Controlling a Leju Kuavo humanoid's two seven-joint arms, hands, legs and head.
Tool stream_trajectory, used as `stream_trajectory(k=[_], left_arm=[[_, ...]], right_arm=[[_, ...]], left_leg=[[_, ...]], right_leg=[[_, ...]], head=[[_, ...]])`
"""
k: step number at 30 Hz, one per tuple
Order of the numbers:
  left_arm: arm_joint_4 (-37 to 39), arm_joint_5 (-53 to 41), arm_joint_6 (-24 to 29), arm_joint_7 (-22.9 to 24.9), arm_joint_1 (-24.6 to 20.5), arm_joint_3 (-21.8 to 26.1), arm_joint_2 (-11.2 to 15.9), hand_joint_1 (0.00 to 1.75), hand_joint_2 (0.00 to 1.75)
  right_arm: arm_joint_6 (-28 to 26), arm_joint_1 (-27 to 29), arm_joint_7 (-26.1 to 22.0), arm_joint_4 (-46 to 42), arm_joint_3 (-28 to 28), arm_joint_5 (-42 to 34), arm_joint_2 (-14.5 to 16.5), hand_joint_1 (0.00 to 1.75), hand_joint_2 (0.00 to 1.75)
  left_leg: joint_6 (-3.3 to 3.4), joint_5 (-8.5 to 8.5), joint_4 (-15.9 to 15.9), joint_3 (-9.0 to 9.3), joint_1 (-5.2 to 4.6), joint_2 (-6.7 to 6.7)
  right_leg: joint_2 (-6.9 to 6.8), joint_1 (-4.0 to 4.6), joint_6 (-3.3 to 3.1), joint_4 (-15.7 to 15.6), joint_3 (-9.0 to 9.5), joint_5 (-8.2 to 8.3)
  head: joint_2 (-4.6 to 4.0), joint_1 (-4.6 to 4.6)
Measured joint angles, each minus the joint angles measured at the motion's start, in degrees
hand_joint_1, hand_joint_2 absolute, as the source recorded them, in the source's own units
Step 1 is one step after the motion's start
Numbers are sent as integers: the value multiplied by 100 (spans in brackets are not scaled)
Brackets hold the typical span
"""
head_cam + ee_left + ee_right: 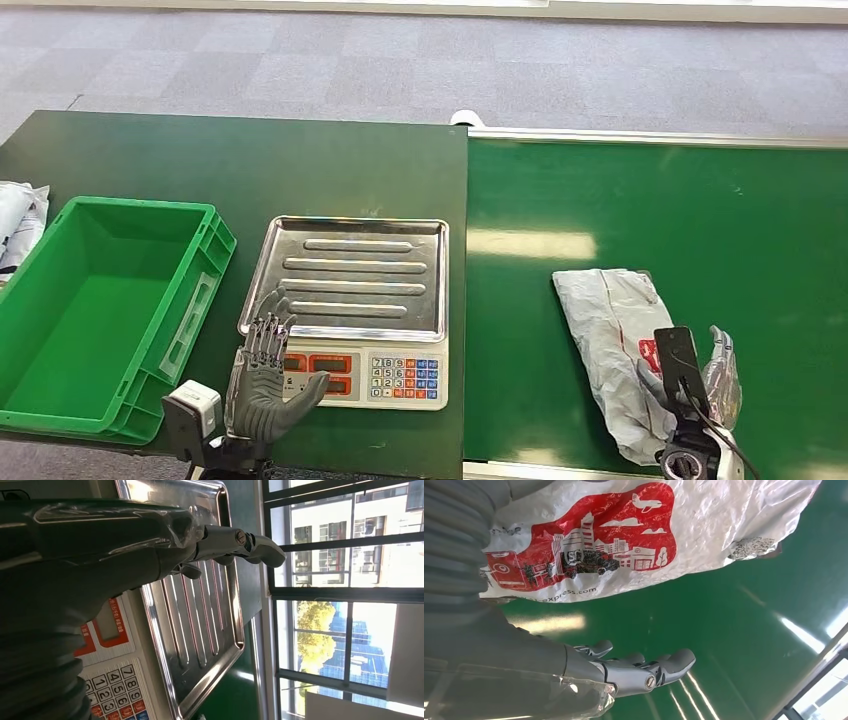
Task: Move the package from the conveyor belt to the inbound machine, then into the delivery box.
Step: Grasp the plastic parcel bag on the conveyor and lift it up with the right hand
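Green crate [95,310] at left sits empty beside the scale's [350,310] bare steel tray. White package [615,345] lies lower right on the conveyor belt [650,200], long axis running toward the frame's bottom. Left hand [262,375], fingers spread, holds nothing; right hand [715,375] moves open beside the package.

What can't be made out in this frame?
- Scale display readout: too small in the head view; the left hand covers part of the panel.
- Package near end: behind the right hand and wrist camera.
- White bags: cut off by the picture's edge.
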Motion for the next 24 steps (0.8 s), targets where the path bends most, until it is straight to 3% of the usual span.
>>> stream_trajectory(k=[7, 11, 12, 15, 16, 24], left_arm=[[11, 0, 3, 4, -3, 0, 3, 0, 175], [18, 0, 12, 14, -6, 0, 8, 0, 175], [26, 0, 20, 18, -10, 0, 9, 0, 175], [64, 0, 52, 29, -35, 0, 11, 0, 175], [76, -1, 59, 34, -46, 0, 11, 0, 175], [110, -2, 96, 70, -63, 0, 15, 0, 175]], right_arm=[[14, -72, 11, 165, -32, 15, 1, 0, 175], [263, -112, 276, 293, -39, 235, -8, 0, 175], [342, -130, 368, 365, -37, 345, -10, 14, 175], [500, -213, 495, 646, -23, 559, -8, 125, 175], [533, -245, 497, 734, -19, 575, -5, 147, 175], [623, -411, 469, 1067, 2, 640, 31, 151, 175]], left_leg=[[0, 0, 0, -1, 0, 0], [0, 0, 0, 0, 0, 0], [0, 0, 0, 0, 0, 0], [0, 0, 0, 0, 0, 0], [0, 0, 0, 0, 0, 0], [0, 0, 0, 0, 0, -1]], right_leg=[[0, 0, 0, 0, 1, 0], [0, 0, 0, 0, 1, 0], [0, 0, 0, 0, 1, 0], [0, 0, 0, 0, 1, 0], [0, 0, 0, 0, 1, 0], [0, 0, 0, 0, 3, 0]], head=[[0, 1], [0, 0], [0, 1], [0, 1], [0, 1], [0, 1]])
